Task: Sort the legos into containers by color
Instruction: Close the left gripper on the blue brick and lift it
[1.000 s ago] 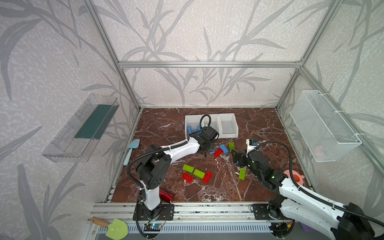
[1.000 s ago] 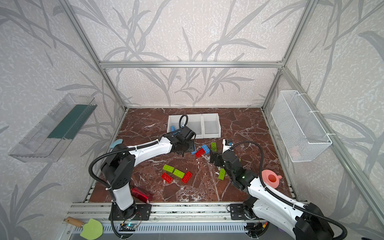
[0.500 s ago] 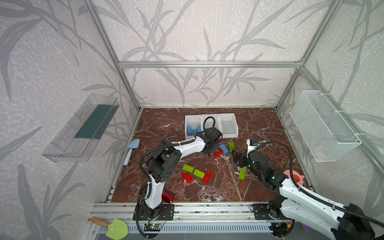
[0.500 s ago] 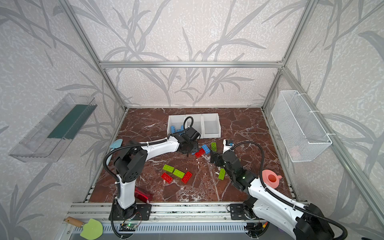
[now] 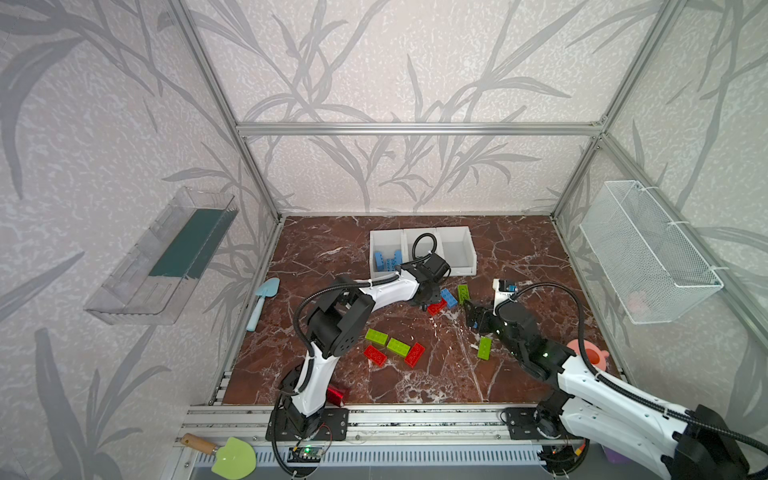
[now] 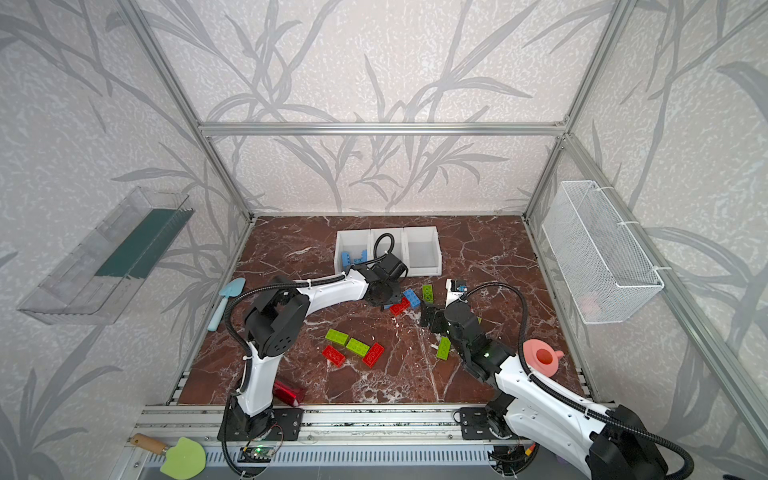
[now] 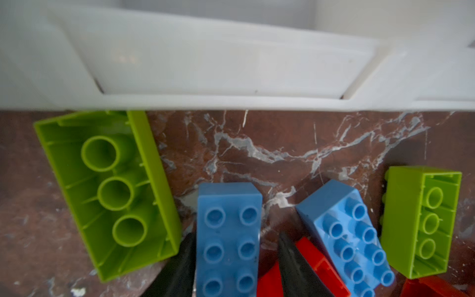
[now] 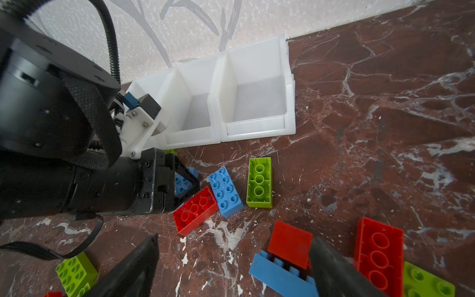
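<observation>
Most of the legos (image 5: 398, 347) lie loose on the red marble worktop (image 5: 328, 249), in front of the containers (image 5: 460, 232), three white bins joined in a row near the back wall. Both top views show a few blue bricks (image 5: 386, 261) in the left bin.

Your left hand (image 7: 236, 234) is down just in front of the bins, narrowed around a single blue brick (image 7: 227, 239) that lies studs up. The left wrist view shows one finger (image 7: 180, 267) against the brick's side and the other just short of it, so you cannot call it clamped. The top views hide that brick under the hand. They also hide the upturned green brick (image 7: 108, 192), which touches the bin's front lip. Just beside the hand lie a second blue brick (image 5: 449, 298), a red brick (image 5: 436, 306) and a green brick upside down.

Your right hand (image 8: 235, 239) is spread wide and holds nothing. Its wrist view shows a blue brick on edge (image 8: 280, 279) just inside one finger, with a red one (image 8: 290, 244) resting on it. In the top views the right arm mostly covers that pair.

Nearer the front edge, the top views show two green and two red bricks in a cluster, and a lone green brick (image 5: 484, 348) beside the right arm.
</observation>
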